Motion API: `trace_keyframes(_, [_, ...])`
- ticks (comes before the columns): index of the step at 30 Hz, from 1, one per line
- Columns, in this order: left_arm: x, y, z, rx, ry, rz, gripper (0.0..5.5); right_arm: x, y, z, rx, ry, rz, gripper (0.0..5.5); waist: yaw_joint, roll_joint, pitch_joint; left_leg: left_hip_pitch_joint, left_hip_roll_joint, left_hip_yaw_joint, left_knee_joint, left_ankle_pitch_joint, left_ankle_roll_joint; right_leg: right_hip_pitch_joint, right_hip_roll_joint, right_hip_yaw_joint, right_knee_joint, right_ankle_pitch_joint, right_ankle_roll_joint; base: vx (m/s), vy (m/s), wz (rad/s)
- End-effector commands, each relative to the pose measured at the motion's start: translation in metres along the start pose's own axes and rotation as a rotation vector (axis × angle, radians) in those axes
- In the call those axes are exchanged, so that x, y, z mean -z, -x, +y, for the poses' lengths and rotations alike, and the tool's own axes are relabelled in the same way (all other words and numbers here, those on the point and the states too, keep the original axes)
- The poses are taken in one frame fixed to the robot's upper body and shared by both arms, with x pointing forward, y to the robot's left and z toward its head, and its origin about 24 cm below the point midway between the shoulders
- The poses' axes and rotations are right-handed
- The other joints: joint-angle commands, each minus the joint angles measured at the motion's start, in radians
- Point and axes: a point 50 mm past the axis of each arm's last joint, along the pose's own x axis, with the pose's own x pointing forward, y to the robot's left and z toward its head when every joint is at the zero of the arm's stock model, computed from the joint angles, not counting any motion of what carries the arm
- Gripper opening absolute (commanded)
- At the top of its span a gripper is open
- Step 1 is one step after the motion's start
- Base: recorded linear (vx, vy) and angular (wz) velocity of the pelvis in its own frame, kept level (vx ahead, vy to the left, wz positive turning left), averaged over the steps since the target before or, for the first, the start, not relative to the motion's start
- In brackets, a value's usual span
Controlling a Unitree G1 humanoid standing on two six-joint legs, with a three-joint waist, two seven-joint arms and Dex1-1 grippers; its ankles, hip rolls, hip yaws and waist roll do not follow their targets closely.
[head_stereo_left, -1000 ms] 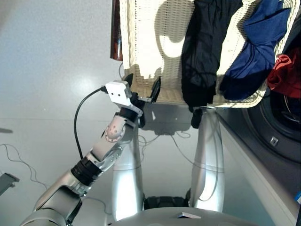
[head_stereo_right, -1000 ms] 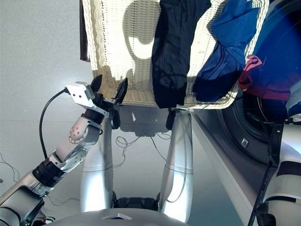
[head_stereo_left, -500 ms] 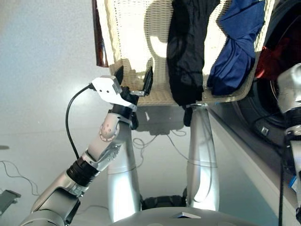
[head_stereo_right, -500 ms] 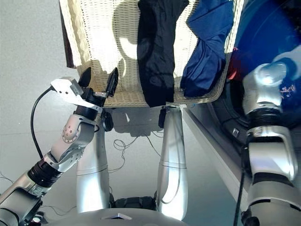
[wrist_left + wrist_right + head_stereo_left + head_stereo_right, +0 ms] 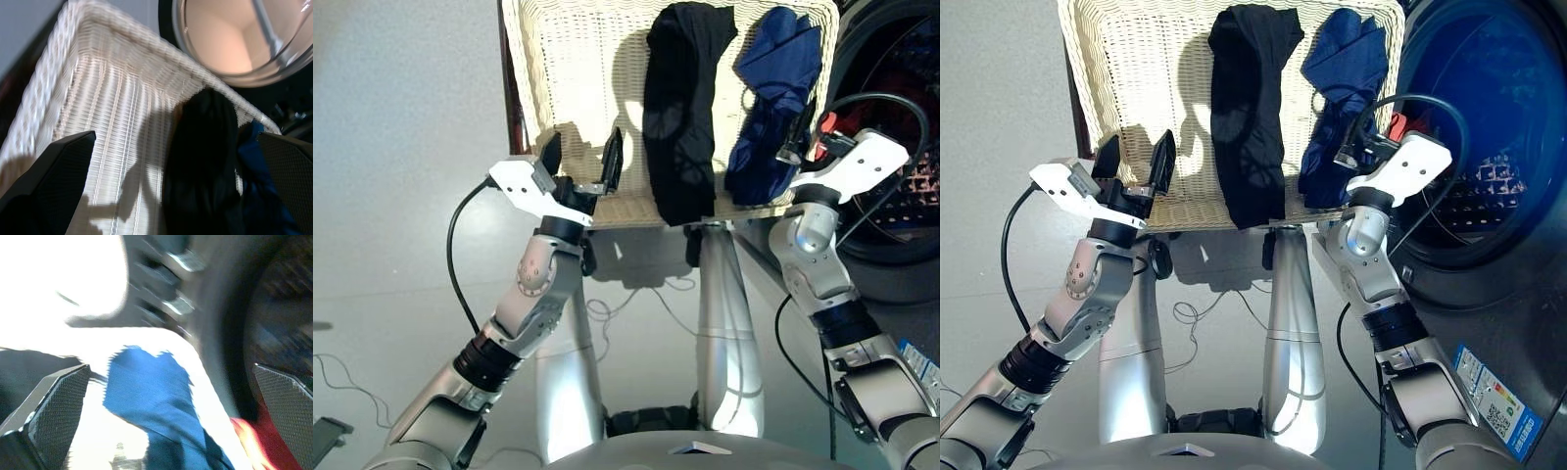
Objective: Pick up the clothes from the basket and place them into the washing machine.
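The cream wicker basket (image 5: 578,69) holds a black garment (image 5: 680,108) in its middle and a navy garment (image 5: 769,93) at its right end. A bit of coral-red cloth (image 5: 259,445) shows past the navy one, toward the washing machine (image 5: 1513,245), whose drum (image 5: 1489,147) stands open to the right of the basket. My left gripper (image 5: 582,157) is open and empty over the basket's near left corner. My right gripper (image 5: 1349,147) is open at the near right corner, right over the navy garment (image 5: 151,391), with nothing between its fingers.
A dark brown panel (image 5: 509,108) runs along the basket's left side. Thin cables (image 5: 636,294) lie on the grey floor under the basket. The round glass door (image 5: 230,39) stands beyond the basket's far end. A label (image 5: 1489,392) is stuck on the machine's front.
The camera has swung right and tilted, bringing the drum into view. My right arm has come in from the right to the navy garment. My left gripper stays open at the basket's corner.
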Motion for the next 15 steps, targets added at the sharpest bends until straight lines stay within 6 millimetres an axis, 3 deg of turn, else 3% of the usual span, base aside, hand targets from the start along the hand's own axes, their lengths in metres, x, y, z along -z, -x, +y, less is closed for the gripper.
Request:
trace_keyframes(1, [-0.017, -0.004, -0.006, 0.029, -0.112, -0.129, 5.5, -0.035, 0.001, 0.011, -0.103, 0.018, -0.212, 5.5, 0.008, 0.0, -0.014, 0.069, 0.013, -0.008, 0.067, -0.143, -0.025, 0.005, 0.013, -0.034, -0.05, 0.008, -0.004, 0.0, 0.0, 0.0])
trace_keyframes(6, [-0.009, -0.035, -0.005, -0.041, -0.312, -0.167, 5.5, -0.063, 0.0, 0.042, -0.216, -0.008, -0.361, 5.5, -0.011, -0.016, -0.014, 0.102, 0.015, -0.006, 0.054, -0.138, -0.028, 0.032, 0.012, -0.041, -0.056, 0.009, -0.004, 0.0, 0.0, 0.0])
trace_keyframes(15, [0.01, -0.071, -0.03, 0.019, -0.382, -0.131, 5.5, -0.084, -0.005, 0.084, -0.363, -0.157, -0.417, 5.5, -0.04, -0.047, -0.014, 0.133, 0.025, -0.004, 0.05, -0.136, -0.034, 0.056, 0.024, -0.034, -0.059, 0.009, -0.006, 0.0, 0.0, 0.0])
